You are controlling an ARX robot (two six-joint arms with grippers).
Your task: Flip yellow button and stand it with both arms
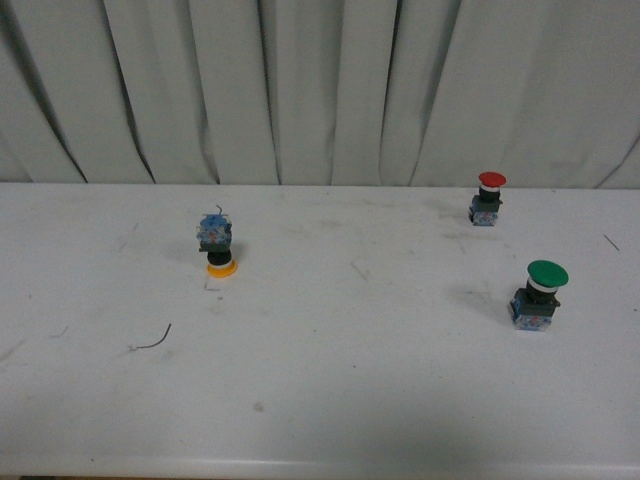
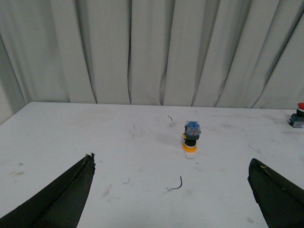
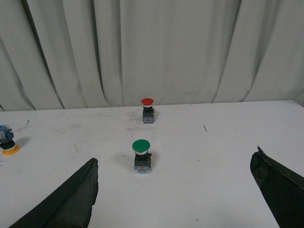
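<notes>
Front view, yellow button (image 1: 217, 248) cap-down, untouched

**A robot lab's staged test bench**

A scuffed white table (image 1: 320, 400) backs onto a pleated pale curtain (image 1: 320, 90) screening the room behind it. On the table stand industrial parts, well apart: a yellow button (image 1: 220, 248), a red button (image 1: 488, 198) and a green button (image 1: 540, 297).

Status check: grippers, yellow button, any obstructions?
Left gripper open, empty; right gripper open, empty. Yellow button upside down, cap on table, untouched. Red button and green button well off to its right.
</notes>
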